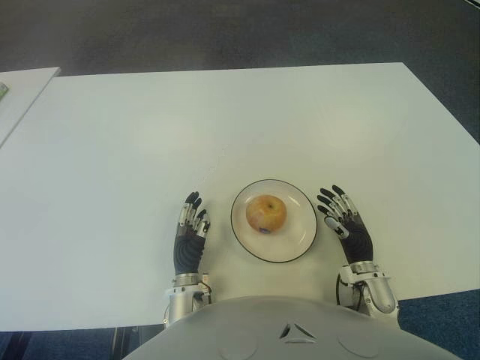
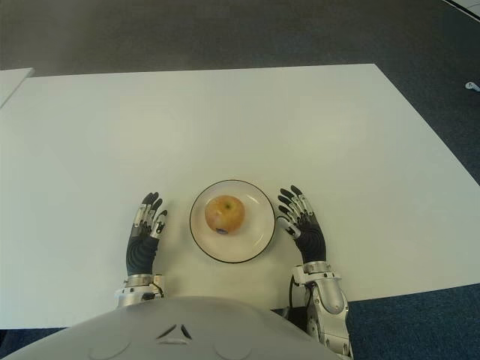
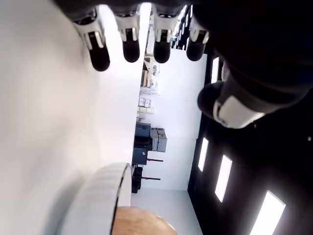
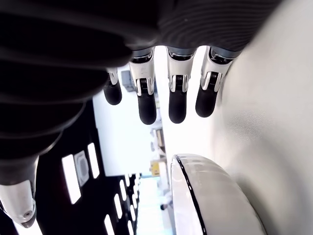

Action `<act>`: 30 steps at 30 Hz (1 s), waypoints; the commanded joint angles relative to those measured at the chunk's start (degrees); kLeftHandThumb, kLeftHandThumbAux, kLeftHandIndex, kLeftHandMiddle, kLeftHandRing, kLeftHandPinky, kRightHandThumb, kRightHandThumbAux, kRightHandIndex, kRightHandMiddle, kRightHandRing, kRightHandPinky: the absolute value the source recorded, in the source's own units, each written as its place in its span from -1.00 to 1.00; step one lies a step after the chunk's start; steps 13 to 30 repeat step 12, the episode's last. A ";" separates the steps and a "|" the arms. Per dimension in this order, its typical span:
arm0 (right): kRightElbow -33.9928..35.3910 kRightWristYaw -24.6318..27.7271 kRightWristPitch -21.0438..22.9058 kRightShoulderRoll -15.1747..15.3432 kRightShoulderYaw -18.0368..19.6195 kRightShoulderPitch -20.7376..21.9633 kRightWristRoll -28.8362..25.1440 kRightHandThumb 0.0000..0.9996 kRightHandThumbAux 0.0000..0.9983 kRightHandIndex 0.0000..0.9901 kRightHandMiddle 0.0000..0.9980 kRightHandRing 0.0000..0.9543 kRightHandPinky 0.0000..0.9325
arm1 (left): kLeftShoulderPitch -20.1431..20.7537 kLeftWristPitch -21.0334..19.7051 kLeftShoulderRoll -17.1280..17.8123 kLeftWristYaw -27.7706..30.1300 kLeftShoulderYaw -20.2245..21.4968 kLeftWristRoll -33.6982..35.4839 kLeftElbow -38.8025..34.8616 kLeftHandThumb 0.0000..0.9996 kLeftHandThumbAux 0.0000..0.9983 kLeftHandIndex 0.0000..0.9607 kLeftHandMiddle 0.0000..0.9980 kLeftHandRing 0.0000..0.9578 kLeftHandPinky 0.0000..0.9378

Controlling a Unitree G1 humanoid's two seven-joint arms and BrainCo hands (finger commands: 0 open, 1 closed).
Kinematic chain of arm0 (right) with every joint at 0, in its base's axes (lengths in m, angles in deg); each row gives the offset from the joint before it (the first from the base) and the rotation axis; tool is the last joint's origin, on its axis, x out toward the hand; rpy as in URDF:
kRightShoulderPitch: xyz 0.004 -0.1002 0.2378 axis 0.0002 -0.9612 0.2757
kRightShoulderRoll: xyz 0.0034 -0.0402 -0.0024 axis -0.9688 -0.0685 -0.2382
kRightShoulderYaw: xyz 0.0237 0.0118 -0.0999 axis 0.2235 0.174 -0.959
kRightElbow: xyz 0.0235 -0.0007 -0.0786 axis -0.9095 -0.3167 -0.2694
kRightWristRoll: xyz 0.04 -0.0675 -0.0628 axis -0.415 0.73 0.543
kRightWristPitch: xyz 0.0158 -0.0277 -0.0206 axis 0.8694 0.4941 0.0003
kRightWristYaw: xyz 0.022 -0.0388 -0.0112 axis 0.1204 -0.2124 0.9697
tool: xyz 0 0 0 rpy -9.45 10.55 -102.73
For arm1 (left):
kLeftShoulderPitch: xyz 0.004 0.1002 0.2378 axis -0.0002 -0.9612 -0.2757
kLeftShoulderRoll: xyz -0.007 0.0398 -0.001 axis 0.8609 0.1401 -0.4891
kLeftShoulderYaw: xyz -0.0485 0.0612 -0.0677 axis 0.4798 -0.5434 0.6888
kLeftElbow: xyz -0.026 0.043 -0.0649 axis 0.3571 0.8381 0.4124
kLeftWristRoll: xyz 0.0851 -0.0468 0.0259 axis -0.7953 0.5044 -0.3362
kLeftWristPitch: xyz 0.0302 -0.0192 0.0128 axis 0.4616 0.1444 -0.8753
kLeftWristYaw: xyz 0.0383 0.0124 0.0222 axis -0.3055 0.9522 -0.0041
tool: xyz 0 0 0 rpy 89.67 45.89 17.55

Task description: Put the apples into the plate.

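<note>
I have a broad white table (image 1: pixel 225 120) filling most of the head cameras, with dark carpet (image 1: pixel 225 34) beyond its far edge and the corner of a second white table (image 1: pixel 22 86) off to the left. At the bottom of both eye views I see the curved grey top of the robot's torso (image 1: pixel 300 330).

Near the table's front edge, close to the torso, sits a white plate (image 1: pixel 294 238) with a thin dark rim. One yellow-orange apple (image 1: pixel 266 214) lies on it, roughly at its centre, with a small dark mark on the side facing the robot. I see no other apple on the table.

My left hand (image 1: pixel 190 232) shows just to the left of the plate, apart from it, palm facing the plate, fingers (image 3: pixel 99 51) extended and relaxed, holding nothing; its wrist view shows the plate's rim and a sliver of the apple beyond the fingertips. My right hand (image 1: pixel 345 225) shows just to the right of the plate, near its rim, fingers (image 4: pixel 146 105) likewise straight and slightly spread, empty. From the eye views I cannot tell whether either hand touches the tabletop.
</note>
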 commanded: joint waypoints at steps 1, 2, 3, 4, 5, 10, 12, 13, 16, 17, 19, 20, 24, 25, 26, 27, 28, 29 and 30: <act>-0.94 -0.53 2.68 0.26 0.18 -0.24 0.05 -0.59 0.20 -0.85 -0.64 -0.69 -0.69 | 0.00 -1.80 -2.78 -0.79 -0.17 0.31 4.05 -0.76 0.19 -0.88 -0.85 -0.86 -0.75; -0.86 -0.55 2.82 0.29 0.18 -0.19 0.08 -0.58 0.20 -0.85 -0.64 -0.69 -0.69 | 0.08 -1.73 -2.78 -0.78 -0.18 0.35 4.16 -0.76 0.19 -0.87 -0.85 -0.86 -0.75; -0.82 -0.54 2.97 0.28 0.12 -0.17 0.10 -0.58 0.20 -0.85 -0.64 -0.69 -0.70 | 0.15 -1.63 -2.74 -0.73 -0.17 0.39 4.29 -0.77 0.20 -0.87 -0.85 -0.86 -0.75; -0.79 -0.52 3.08 0.27 0.07 -0.16 0.11 -0.58 0.20 -0.85 -0.64 -0.69 -0.70 | 0.20 -1.54 -2.71 -0.71 -0.17 0.40 4.40 -0.77 0.19 -0.87 -0.85 -0.86 -0.75; -0.83 -0.53 3.22 0.26 0.01 -0.12 0.14 -0.58 0.21 -0.85 -0.64 -0.69 -0.71 | 0.30 -1.50 -2.67 -0.70 -0.15 0.38 4.50 -0.77 0.19 -0.87 -0.85 -0.86 -0.76; -0.76 -0.77 3.73 0.25 -0.11 -0.17 0.52 -0.59 0.23 -0.86 -0.66 -0.70 -0.71 | 0.69 -0.70 -2.58 -0.60 0.04 0.43 5.21 -0.76 0.18 -0.87 -0.85 -0.85 -0.75; -0.72 -0.93 3.89 0.21 -0.22 -0.14 0.72 -0.59 0.24 -0.86 -0.65 -0.69 -0.71 | 0.90 -0.41 -2.48 -0.56 0.15 0.38 5.36 -0.76 0.18 -0.87 -0.85 -0.85 -0.75; -0.72 -0.93 3.89 0.21 -0.22 -0.14 0.72 -0.59 0.24 -0.86 -0.65 -0.69 -0.71 | 0.90 -0.41 -2.48 -0.56 0.15 0.38 5.36 -0.76 0.18 -0.87 -0.85 -0.85 -0.75; -0.72 -0.93 3.89 0.21 -0.22 -0.14 0.72 -0.59 0.24 -0.86 -0.65 -0.69 -0.71 | 0.90 -0.41 -2.48 -0.56 0.15 0.38 5.36 -0.76 0.18 -0.87 -0.85 -0.85 -0.75; -0.72 -0.93 3.89 0.21 -0.22 -0.14 0.72 -0.59 0.24 -0.86 -0.65 -0.69 -0.71 | 0.90 -0.41 -2.48 -0.56 0.15 0.38 5.36 -0.76 0.18 -0.87 -0.85 -0.85 -0.75; -0.72 -0.93 3.89 0.21 -0.22 -0.14 0.72 -0.59 0.24 -0.86 -0.65 -0.69 -0.71 | 0.90 -0.41 -2.48 -0.56 0.15 0.38 5.36 -0.76 0.18 -0.87 -0.85 -0.85 -0.75; -0.72 -0.93 3.89 0.21 -0.22 -0.14 0.72 -0.59 0.24 -0.86 -0.65 -0.69 -0.71 | 0.90 -0.41 -2.48 -0.56 0.15 0.38 5.36 -0.76 0.18 -0.87 -0.85 -0.85 -0.75; -0.72 -0.93 3.89 0.21 -0.22 -0.14 0.72 -0.59 0.24 -0.86 -0.65 -0.69 -0.71 | 0.90 -0.41 -2.48 -0.56 0.15 0.38 5.36 -0.76 0.18 -0.87 -0.85 -0.85 -0.75; -0.72 -0.93 3.89 0.21 -0.22 -0.14 0.72 -0.59 0.24 -0.86 -0.65 -0.69 -0.71 | 0.90 -0.41 -2.48 -0.56 0.15 0.38 5.36 -0.76 0.18 -0.87 -0.85 -0.85 -0.75; -0.72 -0.93 3.89 0.21 -0.22 -0.14 0.72 -0.59 0.24 -0.86 -0.65 -0.69 -0.71 | 0.90 -0.41 -2.48 -0.56 0.15 0.38 5.36 -0.76 0.18 -0.87 -0.85 -0.85 -0.75; -0.72 -0.93 3.89 0.21 -0.22 -0.14 0.72 -0.59 0.24 -0.86 -0.65 -0.69 -0.71 | 0.90 -0.41 -2.48 -0.56 0.15 0.38 5.36 -0.76 0.18 -0.87 -0.85 -0.85 -0.75; -0.72 -0.93 3.89 0.21 -0.22 -0.14 0.72 -0.59 0.24 -0.86 -0.65 -0.69 -0.71 | 0.90 -0.41 -2.48 -0.56 0.15 0.38 5.36 -0.76 0.18 -0.87 -0.85 -0.85 -0.75; -0.72 -0.93 3.89 0.21 -0.22 -0.14 0.72 -0.59 0.24 -0.86 -0.65 -0.69 -0.71 | 0.90 -0.41 -2.48 -0.56 0.15 0.38 5.36 -0.76 0.18 -0.87 -0.85 -0.85 -0.75; -0.72 -0.93 3.89 0.21 -0.22 -0.14 0.72 -0.59 0.24 -0.86 -0.65 -0.69 -0.71 | 0.90 -0.41 -2.48 -0.56 0.15 0.38 5.36 -0.76 0.18 -0.87 -0.85 -0.85 -0.75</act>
